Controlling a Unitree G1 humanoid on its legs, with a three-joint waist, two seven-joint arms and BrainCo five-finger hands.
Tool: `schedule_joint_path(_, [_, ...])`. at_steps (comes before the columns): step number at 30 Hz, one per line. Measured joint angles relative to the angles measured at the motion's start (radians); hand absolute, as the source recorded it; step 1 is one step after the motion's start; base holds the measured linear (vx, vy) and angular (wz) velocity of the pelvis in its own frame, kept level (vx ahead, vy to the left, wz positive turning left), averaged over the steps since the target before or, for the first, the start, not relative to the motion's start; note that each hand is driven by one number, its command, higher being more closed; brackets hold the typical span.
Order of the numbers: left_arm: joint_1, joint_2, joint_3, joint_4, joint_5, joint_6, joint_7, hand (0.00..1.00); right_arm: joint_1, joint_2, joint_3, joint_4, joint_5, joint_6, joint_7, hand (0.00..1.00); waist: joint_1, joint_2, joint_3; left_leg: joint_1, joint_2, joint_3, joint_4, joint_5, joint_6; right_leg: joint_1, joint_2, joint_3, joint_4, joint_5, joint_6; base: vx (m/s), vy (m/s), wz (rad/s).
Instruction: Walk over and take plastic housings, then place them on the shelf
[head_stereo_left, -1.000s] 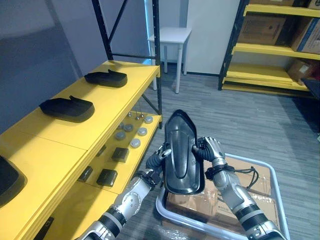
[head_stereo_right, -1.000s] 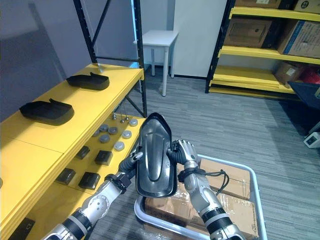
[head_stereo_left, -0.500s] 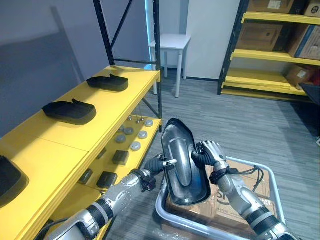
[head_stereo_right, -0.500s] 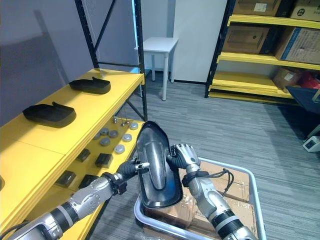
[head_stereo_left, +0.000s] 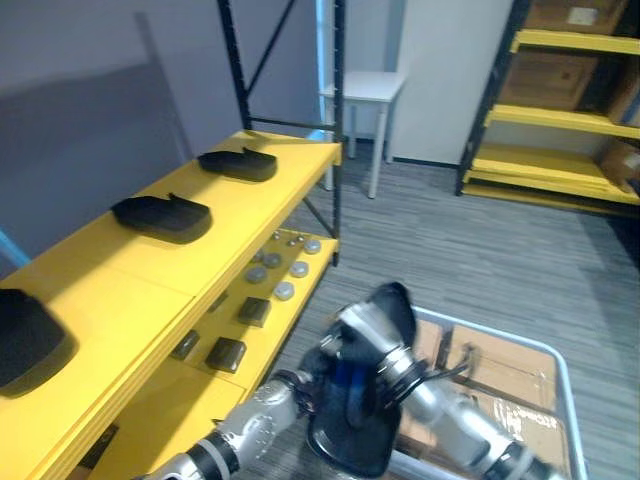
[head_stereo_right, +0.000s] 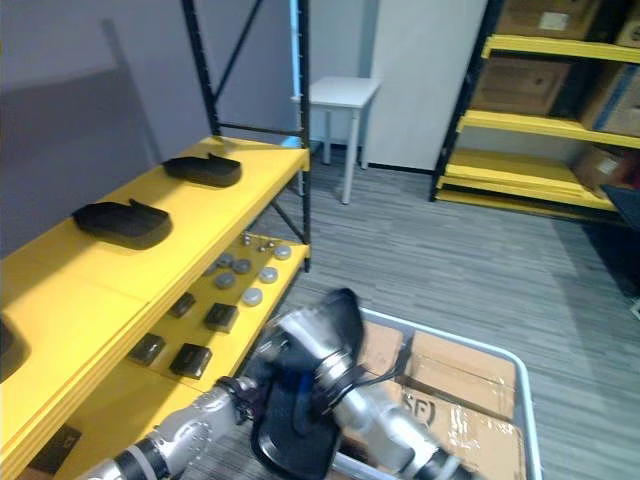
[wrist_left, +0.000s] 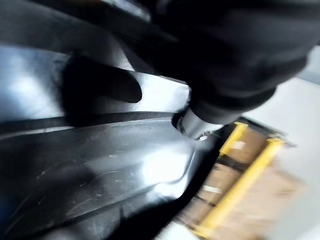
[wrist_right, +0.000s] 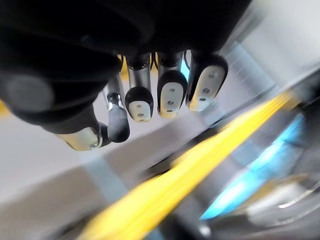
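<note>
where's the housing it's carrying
Low centre in the eye views, the black housing is at the near left corner of the grey bin, just right of the yellow shelf.

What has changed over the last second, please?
The housing has swung lower and tilted over the bin's left edge, with the left hand still holding it. The right hand lies over its top, grip unclear. The camera shifted too. The other housings on the shelf stayed put.

Shelved plastic housings (head_stereo_left: 162, 217): three are lying on the top shelf (head_stereo_left: 290, 160).
Carried housing (head_stereo_left: 350, 435): one is being held up.
Round grey discs (head_stereo_left: 284, 291): seven are sitting on the lower shelf (head_stereo_left: 275, 322).
Dark blocks (head_stereo_left: 226, 354): four are lying beside them.
Yellow racks (head_stereo_left: 560, 165): two are standing.
White table (head_stereo_left: 365, 88): one is standing.
</note>
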Motion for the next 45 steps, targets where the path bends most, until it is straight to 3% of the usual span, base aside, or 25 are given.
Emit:
schedule_joint_path(3, [0.068, -0.029, 0.093, -0.059, -0.015, -0.048, 0.048, 1.00, 0.002, 0.080, 0.004, 0.076, 0.054, -0.018, -0.021, 1.00, 0.013, 0.001, 0.000, -0.026, -0.025, -0.072, 0.006, 0.019, 0.001, 0.008, -0.018, -0.089, 0.052, -0.040, 0.004, -0.02, -0.012, 0.92])
schedule_joint_path(4, [0.100, -0.050, 0.130, -0.078, -0.018, -0.069, 0.068, 1.00, 0.000, 0.099, 0.000, 0.092, 0.074, -0.022, -0.036, 1.00, 0.007, 0.003, -0.001, -0.044, -0.025, -0.023, -0.014, 0.008, 0.043, 0.024, -0.030, -0.148, 0.057, -0.048, 0.004, -0.04, 0.000, 1.10])
schedule_joint_path(5, [0.111, -0.067, 0.149, -0.085, -0.019, -0.075, 0.077, 1.00, -0.002, 0.100, -0.001, 0.094, 0.082, -0.021, -0.042, 1.00, 0.006, 0.003, -0.001, -0.054, -0.007, 0.057, -0.013, -0.012, 0.061, 0.037, -0.030, -0.191, 0.053, -0.048, 0.004, -0.01, -0.016, 1.77])
schedule_joint_path(6, [0.119, -0.088, 0.173, -0.090, -0.021, -0.090, 0.089, 1.00, -0.015, 0.098, -0.001, 0.100, 0.093, -0.022, -0.055, 1.00, 0.002, -0.001, -0.001, -0.094, 0.024, 0.232, 0.037, -0.042, 0.114, 0.056, -0.043, -0.271, 0.045, -0.047, 0.004, 0.03, -0.017, 1.71])
schedule_joint_path(7, [0.133, -0.104, 0.203, -0.100, -0.022, -0.102, 0.097, 1.00, -0.031, 0.101, 0.000, 0.119, 0.104, -0.027, -0.061, 1.00, 0.009, 0.000, -0.001, -0.120, 0.057, 0.365, 0.082, -0.056, 0.134, 0.070, -0.048, -0.315, 0.038, -0.047, 0.004, 0.07, 0.023, 1.82])
schedule_joint_path(8, [0.176, -0.121, 0.250, -0.134, -0.032, -0.128, 0.118, 1.00, -0.043, 0.123, 0.012, 0.139, 0.113, -0.031, -0.062, 1.00, 0.031, 0.004, 0.000, -0.138, 0.111, 0.531, 0.149, -0.060, 0.138, 0.082, -0.056, -0.363, 0.037, -0.051, 0.010, 0.07, 0.059, 1.23])
schedule_joint_path(9, [0.213, -0.125, 0.275, -0.172, -0.036, -0.143, 0.128, 1.00, -0.043, 0.139, 0.021, 0.141, 0.122, -0.031, -0.062, 1.00, 0.040, 0.004, 0.000, -0.144, 0.117, 0.560, 0.174, -0.056, 0.136, 0.100, -0.064, -0.382, 0.037, -0.057, 0.019, 0.13, 0.106, 0.87])
schedule_joint_path(12, [0.306, -0.125, 0.330, -0.278, -0.054, -0.164, 0.130, 1.00, -0.040, 0.165, 0.044, 0.141, 0.136, -0.032, -0.052, 1.00, 0.063, 0.001, -0.002, -0.147, 0.072, 0.542, 0.183, -0.018, 0.110, 0.126, -0.100, -0.425, 0.036, -0.058, 0.027, 0.16, 0.148, 0.49])
schedule_joint_path(14, [0.326, -0.133, 0.376, -0.314, -0.053, -0.164, 0.131, 1.00, -0.057, 0.199, 0.046, 0.154, 0.146, -0.034, -0.043, 1.00, 0.069, -0.003, -0.002, -0.152, -0.001, 0.516, 0.174, -0.024, 0.131, 0.144, -0.160, -0.470, 0.047, -0.046, 0.044, 0.19, 0.184, 0.64])
schedule_joint_path(16, [0.348, -0.136, 0.412, -0.347, -0.048, -0.165, 0.132, 1.00, -0.065, 0.228, 0.050, 0.163, 0.149, -0.034, -0.030, 1.00, 0.085, -0.004, -0.002, -0.152, -0.031, 0.511, 0.191, -0.045, 0.155, 0.154, -0.191, -0.474, 0.058, -0.018, 0.047, 0.17, 0.177, 0.32])
schedule_joint_path(21, [0.375, -0.136, 0.489, -0.442, 0.057, -0.165, 0.134, 1.00, -0.119, 0.272, 0.070, 0.163, 0.154, -0.043, -0.009, 1.00, 0.114, -0.014, 0.002, -0.141, -0.057, 0.492, 0.203, -0.088, 0.180, 0.149, -0.231, -0.472, 0.125, 0.070, 0.026, 0.11, 0.151, 0.16])
schedule_joint_path(22, [0.375, -0.135, 0.503, -0.463, 0.086, -0.165, 0.137, 1.00, -0.129, 0.283, 0.070, 0.159, 0.154, -0.044, -0.010, 1.00, 0.112, -0.018, 0.004, -0.129, -0.073, 0.478, 0.186, -0.089, 0.183, 0.137, -0.258, -0.469, 0.184, 0.080, 0.011, 0.09, 0.185, 0.37])
schedule_joint_path(23, [0.376, -0.134, 0.507, -0.484, 0.125, -0.166, 0.152, 1.00, -0.136, 0.285, 0.070, 0.152, 0.153, -0.048, -0.011, 1.00, 0.114, -0.018, 0.005, -0.100, -0.093, 0.460, 0.149, -0.085, 0.190, 0.114, -0.298, -0.459, 0.285, 0.110, -0.033, 0.09, 0.183, 0.36])
schedule_joint_path(24, [0.375, -0.134, 0.509, -0.487, 0.132, -0.167, 0.154, 1.00, -0.137, 0.285, 0.070, 0.151, 0.153, -0.050, -0.011, 1.00, 0.114, -0.018, 0.005, -0.093, -0.097, 0.455, 0.142, -0.085, 0.190, 0.109, -0.306, -0.452, 0.306, 0.117, -0.043, 0.08, 0.160, 0.45])
schedule_joint_path(25, [0.375, -0.136, 0.511, -0.501, 0.166, -0.167, 0.162, 1.00, -0.138, 0.285, 0.068, 0.144, 0.153, -0.058, -0.012, 1.00, 0.110, -0.017, 0.006, -0.064, -0.113, 0.426, 0.112, -0.086, 0.189, 0.076, -0.340, -0.405, 0.422, 0.169, -0.121, 0.07, 0.134, 0.61])
schedule_joint_path(27, [0.367, -0.131, 0.504, -0.519, 0.205, -0.177, 0.173, 1.00, -0.139, 0.286, 0.055, 0.122, 0.154, -0.064, -0.011, 1.00, 0.094, -0.011, 0.010, -0.037, -0.124, 0.350, 0.083, -0.090, 0.192, -0.009, -0.310, -0.242, 0.586, 0.072, -0.086, 0.07, 0.093, 0.96])
schedule_joint_path(28, [0.361, -0.131, 0.502, -0.523, 0.232, -0.193, 0.179, 1.00, -0.141, 0.287, 0.051, 0.113, 0.157, -0.066, -0.012, 1.00, 0.082, -0.012, 0.011, -0.019, -0.133, 0.296, 0.069, -0.089, 0.191, -0.051, -0.244, -0.137, 0.623, 0.001, -0.053, 0.07, 0.030, 1.00])
schedule_joint_path(29, [0.360, -0.132, 0.501, -0.525, 0.244, -0.197, 0.184, 1.00, -0.141, 0.287, 0.050, 0.111, 0.159, -0.069, -0.011, 1.00, 0.081, -0.010, 0.013, -0.008, -0.138, 0.276, 0.065, -0.089, 0.190, -0.067, -0.209, -0.089, 0.620, -0.028, -0.034, 0.08, 0.019, 1.37])
schedule_joint_path(30, [0.360, -0.130, 0.501, -0.538, 0.262, -0.209, 0.193, 1.00, -0.141, 0.287, 0.049, 0.105, 0.177, -0.084, -0.011, 1.00, 0.076, -0.014, 0.011, -0.001, -0.152, 0.224, 0.072, -0.088, 0.190, -0.105, -0.132, 0.000, 0.574, -0.084, -0.007, 0.05, -0.001, 1.08])
schedule_joint_path(33, [0.361, -0.109, 0.500, -0.580, 0.322, -0.229, 0.209, 1.00, -0.135, 0.289, 0.044, 0.068, 0.199, -0.104, -0.011, 1.00, 0.063, -0.036, 0.016, -0.007, -0.200, 0.123, 0.091, -0.077, 0.185, -0.149, -0.024, 0.140, 0.382, -0.113, 0.016, 0.02, -0.047, 1.30])
schedule_joint_path(35, [0.368, -0.090, 0.508, -0.598, 0.354, -0.232, 0.211, 1.00, -0.132, 0.294, 0.045, 0.053, 0.218, -0.107, -0.011, 1.00, 0.085, -0.067, 0.017, 0.001, -0.243, 0.095, 0.095, -0.078, 0.188, -0.145, -0.046, 0.121, 0.283, -0.085, -0.020, 0.01, -0.096, 0.82])
schedule_joint_path(36, [0.370, -0.094, 0.513, -0.599, 0.364, -0.232, 0.211, 1.00, -0.131, 0.294, 0.046, 0.052, 0.219, -0.108, -0.010, 1.00, 0.089, -0.067, 0.018, -0.001, -0.247, 0.086, 0.099, -0.080, 0.189, -0.134, -0.049, 0.109, 0.265, -0.091, -0.025, 0.04, -0.125, 0.56])
schedule_joint_path(37, [0.389, -0.101, 0.532, -0.620, 0.379, -0.232, 0.211, 1.00, -0.131, 0.299, 0.051, 0.049, 0.228, -0.113, -0.006, 0.00, 0.092, -0.066, 0.016, -0.013, -0.246, 0.061, 0.107, -0.083, 0.185, -0.092, -0.037, 0.089, 0.186, -0.090, -0.026, 0.04, -0.143, 0.45])
schedule_joint_path(40, [0.455, -0.107, 0.560, -0.645, 0.382, -0.232, 0.211, 1.00, -0.114, 0.300, 0.053, 0.045, 0.263, -0.121, 0.016, 0.00, 0.104, -0.064, 0.020, -0.014, -0.226, 0.026, 0.133, -0.094, 0.167, -0.011, 0.003, 0.048, 0.054, -0.038, -0.038, 0.04, -0.150, 0.31])
schedule_joint_path(45, [0.529, -0.112, 0.684, -0.671, 0.418, -0.232, 0.215, 1.00, -0.085, 0.285, -0.018, 0.042, 0.319, -0.120, 0.027, 0.00, 0.115, -0.054, 0.026, -0.012, -0.225, -0.023, 0.164, -0.105, 0.152, 0.040, 0.021, 0.006, 0.018, -0.034, -0.042, 0.01, -0.115, 0.30])
